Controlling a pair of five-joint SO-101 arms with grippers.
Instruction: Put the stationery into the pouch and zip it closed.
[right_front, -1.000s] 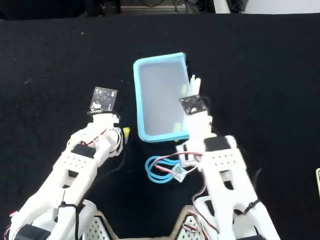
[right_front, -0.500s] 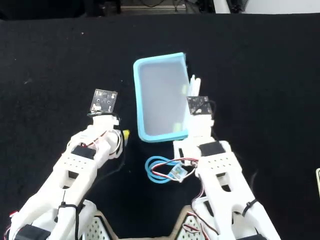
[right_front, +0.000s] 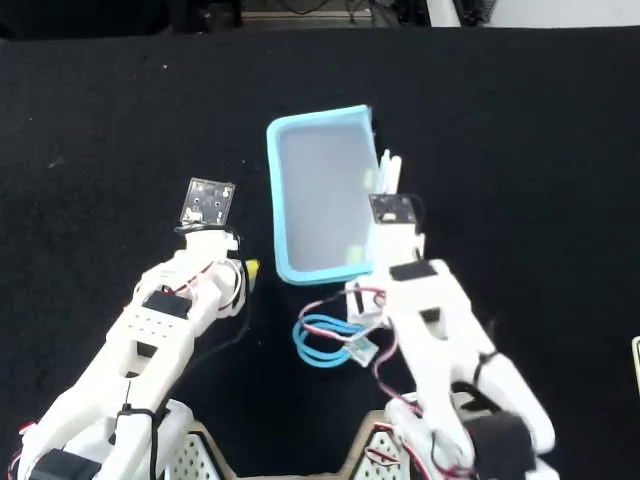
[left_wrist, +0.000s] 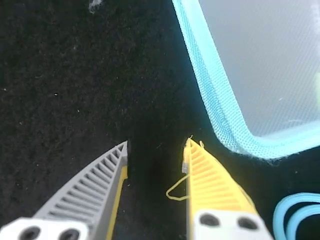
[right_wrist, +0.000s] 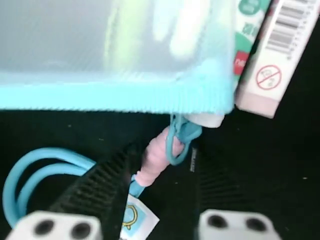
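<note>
The light-blue mesh pouch (right_front: 320, 195) lies flat mid-table, with pale stationery dimly visible inside it (right_wrist: 150, 25). A white barcoded pack (right_wrist: 272, 55) pokes out at the pouch's corner, and white ends (right_front: 390, 170) stick out along its right edge. My right gripper (right_wrist: 161, 150) is open, its black fingers on either side of the pink zipper pull (right_wrist: 155, 157) with its blue ring. The right arm (right_front: 400, 250) covers that near-right corner from above. My left gripper (left_wrist: 156, 145) stands open over bare cloth just left of the pouch's near-left corner (left_wrist: 240, 140).
A blue cord loop (right_front: 322, 340) with a small tag (right_front: 358, 347) lies on the black cloth in front of the pouch, between the two arms. A pale object (right_front: 636, 360) shows at the table's right edge. Bare cloth surrounds the pouch to the left, right and far side.
The right arm's wrist has shifted slightly sideways at the pouch's right edge and its rear part has moved forward. The blue cord loop shifted a little. The left arm has kept still.
</note>
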